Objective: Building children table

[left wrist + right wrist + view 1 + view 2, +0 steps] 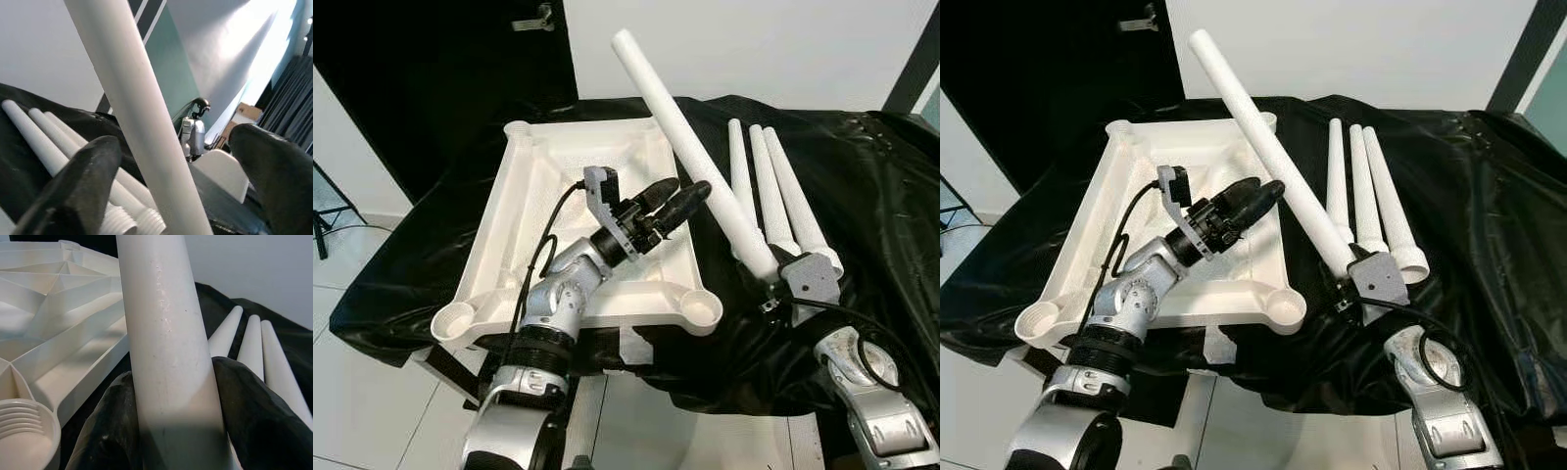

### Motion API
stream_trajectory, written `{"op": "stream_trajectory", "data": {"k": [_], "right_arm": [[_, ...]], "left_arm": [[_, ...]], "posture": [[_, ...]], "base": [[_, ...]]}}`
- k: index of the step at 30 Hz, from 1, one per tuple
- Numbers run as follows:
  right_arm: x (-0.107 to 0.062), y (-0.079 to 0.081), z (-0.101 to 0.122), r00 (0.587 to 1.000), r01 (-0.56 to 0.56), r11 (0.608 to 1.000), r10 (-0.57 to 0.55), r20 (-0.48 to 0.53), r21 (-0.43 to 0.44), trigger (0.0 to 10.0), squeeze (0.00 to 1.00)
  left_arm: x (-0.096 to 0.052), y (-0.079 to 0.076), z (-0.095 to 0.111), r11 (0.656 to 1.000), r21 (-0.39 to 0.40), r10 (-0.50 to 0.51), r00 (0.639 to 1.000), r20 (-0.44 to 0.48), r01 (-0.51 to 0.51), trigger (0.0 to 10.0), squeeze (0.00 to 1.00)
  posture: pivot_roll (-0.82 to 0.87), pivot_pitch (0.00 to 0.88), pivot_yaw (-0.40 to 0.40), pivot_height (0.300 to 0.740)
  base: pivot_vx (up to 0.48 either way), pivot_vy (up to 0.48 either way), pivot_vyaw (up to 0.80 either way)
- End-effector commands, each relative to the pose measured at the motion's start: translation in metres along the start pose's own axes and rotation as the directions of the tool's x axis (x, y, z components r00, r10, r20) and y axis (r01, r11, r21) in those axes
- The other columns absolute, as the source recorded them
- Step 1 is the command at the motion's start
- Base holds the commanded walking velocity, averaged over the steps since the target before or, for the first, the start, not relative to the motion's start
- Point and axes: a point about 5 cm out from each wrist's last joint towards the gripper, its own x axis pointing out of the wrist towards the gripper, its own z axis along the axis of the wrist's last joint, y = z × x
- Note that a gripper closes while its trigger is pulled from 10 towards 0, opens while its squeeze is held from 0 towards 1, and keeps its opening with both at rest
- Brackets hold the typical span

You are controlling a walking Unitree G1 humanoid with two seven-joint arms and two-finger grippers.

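Note:
A white table top [509, 215] lies upside down on a black-draped surface, with round threaded sockets [702, 308] at its corners. My right gripper [171, 396] is shut on the thick lower end of a white table leg [680, 127]. The leg slants up and away to the left over the top's right edge. My left gripper [677, 199] hovers open above the table top, pointing at the held leg. In the left wrist view the leg [137, 112] stands in the gap between the two spread fingers [83, 186]. Three more legs [769, 191] lie side by side on the cloth.
The black cloth [871, 176] covers the surface and hangs over its front edge. A dark doorway [431, 69] is at the back left, with a white wall behind. Pale floor tiles [352, 392] show at the lower left.

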Motion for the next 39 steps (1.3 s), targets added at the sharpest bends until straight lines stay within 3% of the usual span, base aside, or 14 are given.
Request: {"op": "stream_trajectory", "data": {"k": [1, 2, 9, 18, 19, 30, 32, 33, 39], "right_arm": [[-0.001, 0.001, 0.005, 0.999, 0.003, 1.000, -0.002, 0.035, -0.027, 10.0, 0.00], [-0.002, 0.002, 0.005, 0.999, 0.004, 0.999, -0.002, 0.038, -0.037, 10.0, 0.00], [-0.005, 0.009, 0.008, 0.996, -0.037, 0.990, 0.048, 0.078, -0.134, 10.0, 0.00], [-0.008, 0.013, 0.007, 0.994, -0.055, 0.986, 0.069, 0.087, -0.159, 10.0, 0.00], [-0.009, 0.014, 0.006, 0.994, -0.053, 0.987, 0.066, 0.084, -0.153, 10.0, 0.00], [-0.005, 0.013, 0.011, 0.994, -0.040, 0.992, 0.052, 0.099, -0.118, 10.0, 0.00], [-0.003, 0.014, 0.017, 0.991, -0.046, 0.993, 0.059, 0.118, -0.107, 10.0, 0.04], [0.004, 0.015, 0.033, 0.983, -0.058, 0.995, 0.072, 0.171, -0.083, 10.0, 1.00], [0.007, 0.013, 0.039, 0.980, -0.047, 0.997, 0.059, 0.188, -0.065, 10.0, 1.00]], "left_arm": [[0.002, 0.002, 0.001, 1.000, -0.013, 0.022, 1.000, -0.004, -0.022, 10.0, 0.08], [0.003, 0.003, 0.000, 0.999, -0.005, 0.032, 0.999, -0.014, -0.033, 10.0, 0.00], [0.006, 0.010, -0.003, 0.995, -0.005, 0.103, 0.994, -0.026, -0.104, 10.0, 0.00], [0.008, 0.009, -0.005, 0.993, -0.017, 0.120, 0.993, -0.010, -0.120, 10.0, 0.00], [0.008, 0.005, -0.004, 0.995, -0.031, 0.091, 0.996, 0.012, -0.091, 0.0, 0.00], [0.008, -0.007, -0.001, 1.000, -0.024, -0.007, 0.999, 0.044, 0.008, 0.0, 0.00], [0.008, -0.008, -0.001, 1.000, -0.015, -0.011, 0.999, 0.041, 0.011, 0.0, 0.00], [0.008, -0.009, -0.002, 1.000, -0.003, -0.012, 0.999, 0.034, 0.012, 0.0, 0.00], [0.007, -0.010, -0.004, 1.000, 0.001, -0.008, 1.000, 0.029, 0.008, 0.0, 0.00]], "posture": [[0.10, 0.000, 0.045, 0.740], [0.10, 0.000, 0.045, 0.740], [0.10, 0.000, 0.049, 0.740], [0.10, 0.000, 0.044, 0.740], [0.10, 0.000, 0.043, 0.740], [0.11, 0.000, 0.040, 0.740], [0.11, 0.000, 0.040, 0.740], [0.11, 0.000, 0.038, 0.740], [0.11, 0.000, 0.036, 0.740]], "base": [[0.000, 0.000, 0.00], [0.000, 0.000, 0.00], [0.000, 0.000, 0.00], [0.000, 0.000, 0.00], [0.000, 0.000, 0.00], [0.000, 0.000, 0.00], [0.000, 0.000, 0.00], [0.000, 0.000, 0.00], [0.000, 0.000, 0.00]]}}
